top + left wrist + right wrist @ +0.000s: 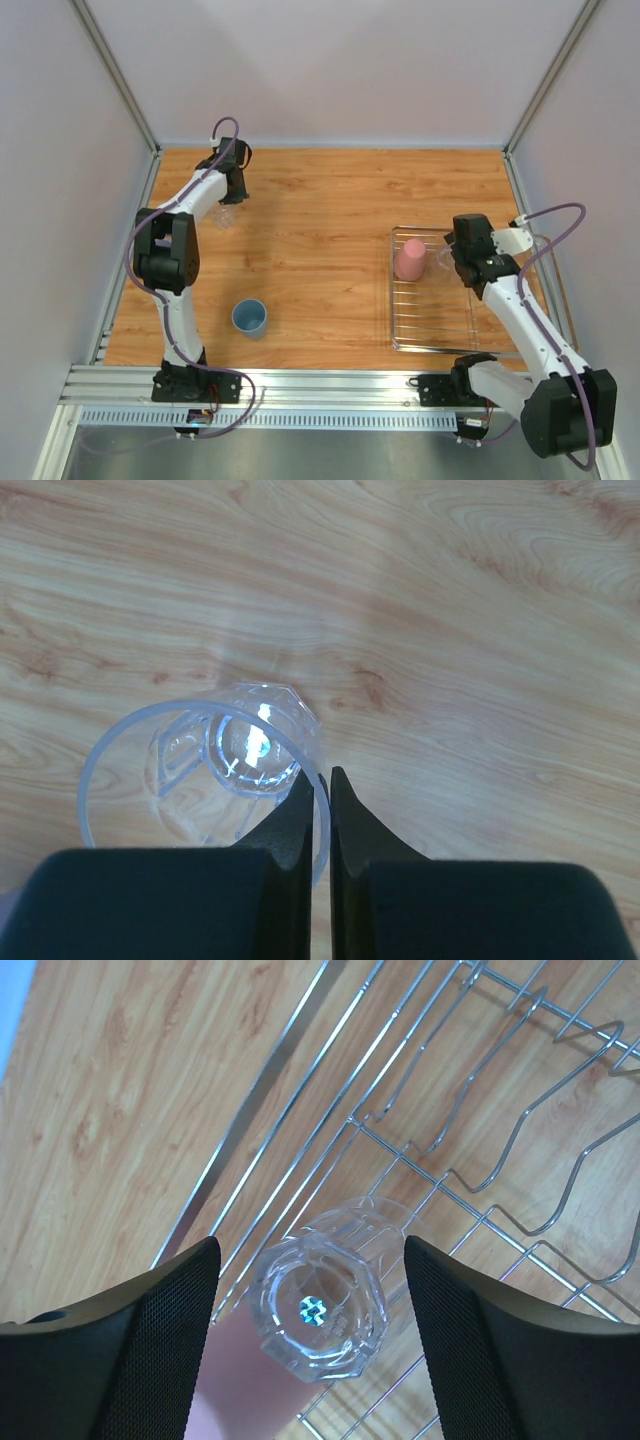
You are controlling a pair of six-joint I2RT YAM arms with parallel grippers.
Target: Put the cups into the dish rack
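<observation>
The left pincer pinches the rim of the clear glass tumbler, so it should lift slowly and level; the right pincer hangs wide open.

1. My desk is a rectangular top of warm, light-brown wood grain, evenly lit, with only soft shadows.
2. Plain pale grey panels close it on three sides: back wall, left wall, right wall.
3. Silver metal posts rise at the two far corners.
4. A ribbed aluminium rail runs along my near edge, with a dull grey metal sheet below it.
</observation>
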